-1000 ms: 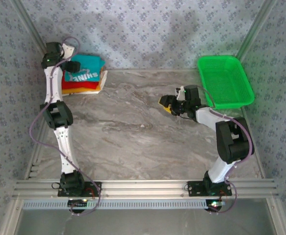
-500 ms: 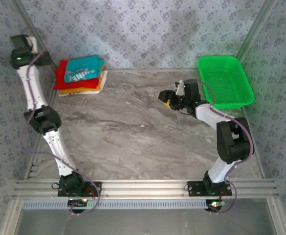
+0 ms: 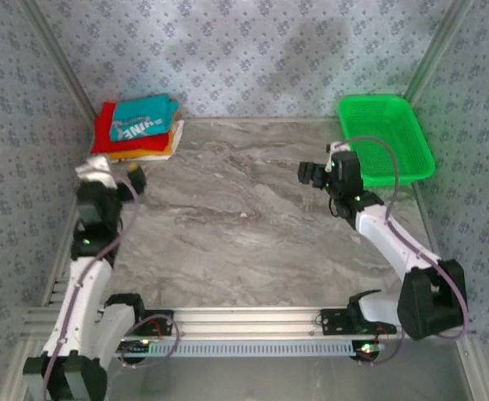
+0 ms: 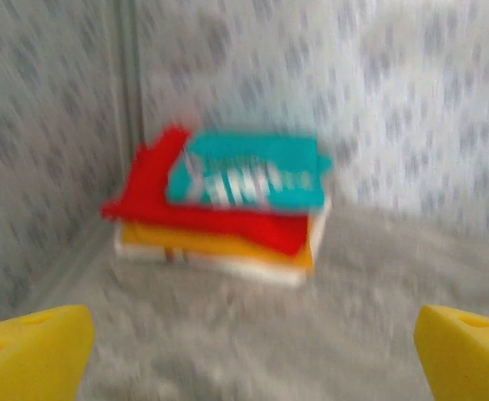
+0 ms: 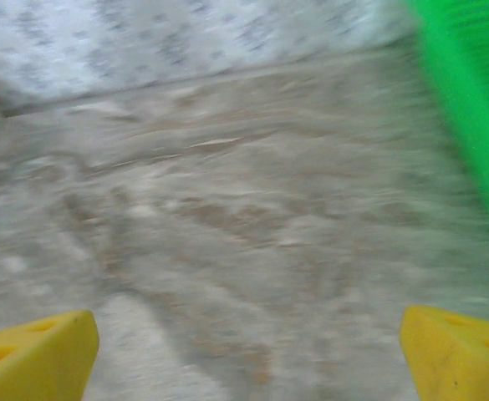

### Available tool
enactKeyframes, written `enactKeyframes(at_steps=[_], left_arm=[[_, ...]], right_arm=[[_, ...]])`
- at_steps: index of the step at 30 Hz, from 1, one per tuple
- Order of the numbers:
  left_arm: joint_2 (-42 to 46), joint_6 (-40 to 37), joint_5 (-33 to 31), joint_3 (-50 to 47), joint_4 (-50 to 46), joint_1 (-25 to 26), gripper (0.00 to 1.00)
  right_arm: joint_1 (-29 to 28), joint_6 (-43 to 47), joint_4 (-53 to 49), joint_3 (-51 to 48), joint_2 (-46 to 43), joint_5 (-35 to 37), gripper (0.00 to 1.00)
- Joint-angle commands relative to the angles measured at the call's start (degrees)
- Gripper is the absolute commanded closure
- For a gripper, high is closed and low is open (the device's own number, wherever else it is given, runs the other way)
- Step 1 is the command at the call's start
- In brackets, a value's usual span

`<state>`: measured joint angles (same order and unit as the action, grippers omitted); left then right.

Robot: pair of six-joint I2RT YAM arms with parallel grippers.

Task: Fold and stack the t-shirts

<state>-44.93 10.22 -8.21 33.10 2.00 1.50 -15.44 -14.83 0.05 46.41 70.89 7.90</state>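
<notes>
Folded t-shirts (image 3: 135, 134): stacked in the tabletop's far-left corner, teal t-shirt (image 4: 248, 171) uppermost. Left gripper (image 4: 252, 342), right gripper (image 5: 248, 351): both spread, empty. Risk: the nearby left arm might brush and skew the stack.

**Top external:** a fixed camera set high behind the near edge of the counter (image 3: 244, 225). It looks down and forward to the patterned back wall (image 3: 252, 50) and takes in the whole surface from afar.

**Left wrist:** a low camera close above the counter, facing the far-left corner. The stack of t-shirts (image 4: 227, 213) sits mid-frame, and the fingertips of the left gripper (image 4: 252, 355) show at the lower corners.

**Right wrist:** low and near, facing across the counter to the wall, with the green basket (image 5: 470, 109) at the right edge.

**Shared:** the overhead view has the stack in common with the left wrist view and the basket in common with the right wrist view.
</notes>
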Motion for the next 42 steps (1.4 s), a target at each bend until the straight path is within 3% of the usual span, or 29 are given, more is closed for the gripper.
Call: enactKeyframes(at_steps=[1,4,12,15,20,26,31,39,42], left_arm=[[1.2,-3.8,-8.9,-8.7,9.6,3.5,0.02],[-1.4,-5.7,-6.6,-12.7,12.3,3.6,0.02],[-20.2,-6.8,-2.6,-15.4,34.3,2.4,0.02],[-25.8,-6.6,-3.4,-15.6,39.3,1.6,0.02],[-28.4,-8.9,0.9,-18.2,46.7,0.4,0.02],[-35.3,-8.6,4.9,-21.4,59.9,-2.2,0.02],[-43.7,-9.4,7.8,-21.5,68.8,-2.4,0.02],[-42.8,-10.1,10.6,-12.0,49.8,-3.0,0.02],[-43.0,-9.1,9.5,-9.5,44.8,-3.4,0.02]], right_arm=[[0.8,10.1,8.0,-9.6,-2.8,15.6,0.03],[2.5,11.6,16.3,-15.6,-2.7,16.8,0.0],[9.2,13.5,28.0,-18.7,7.0,11.9,0.0],[12.2,17.3,38.5,-22.8,8.5,5.8,0.0],[16.4,14.8,53.8,-30.6,10.6,-0.5,0.0],[16.1,17.8,58.3,-31.0,14.9,-7.1,0.0],[16.3,17.7,60.8,-32.0,15.8,-8.0,0.0],[19.9,14.5,51.4,-26.3,16.5,-11.5,0.0],[18.9,15.2,47.6,-24.4,16.7,-9.3,0.0]])
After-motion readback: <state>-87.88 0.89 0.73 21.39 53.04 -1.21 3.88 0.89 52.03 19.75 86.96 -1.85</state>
